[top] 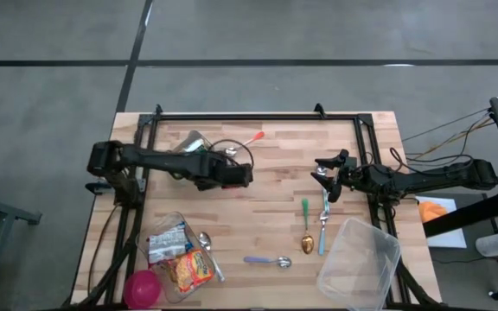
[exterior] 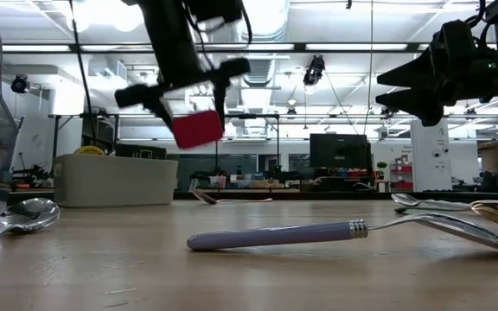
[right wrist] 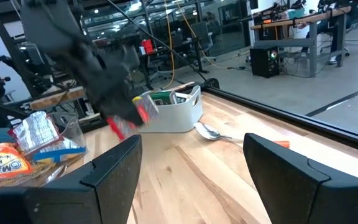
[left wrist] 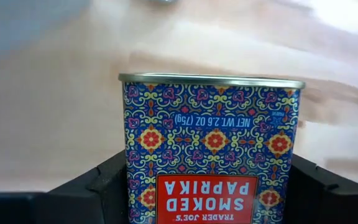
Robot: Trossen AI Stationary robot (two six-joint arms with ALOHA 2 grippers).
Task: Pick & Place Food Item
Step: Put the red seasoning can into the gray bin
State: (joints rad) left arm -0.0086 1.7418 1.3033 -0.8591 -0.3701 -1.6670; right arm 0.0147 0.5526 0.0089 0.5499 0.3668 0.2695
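Observation:
The food item is a small tin of smoked paprika (left wrist: 210, 143), blue-patterned with a red label. It shows as a red block (exterior: 197, 128) in the low view, hanging above the table. My left gripper (top: 236, 175) is over the table's middle, slanting down, shut on the tin. My right gripper (top: 325, 173) waits at the table's right side, level and open, with nothing between its fingers (right wrist: 114, 165). My left gripper pinches the paprika tin between its two fingers, one on each narrow side (left wrist: 128, 186). The fingers come from above, slanting down. The tin is lifted clear of the wood, its metal rim (left wrist: 210, 79) pointing away from the gripper.
A clear tub (top: 180, 255) with food packets and a pink cup (top: 143, 288) stand at the near left. Another clear tub (top: 360, 263) stands near right. Spoons and a fork (top: 314, 229) and a purple-handled spoon (top: 266, 260) lie between. A white bin (top: 193, 142) stands far left.

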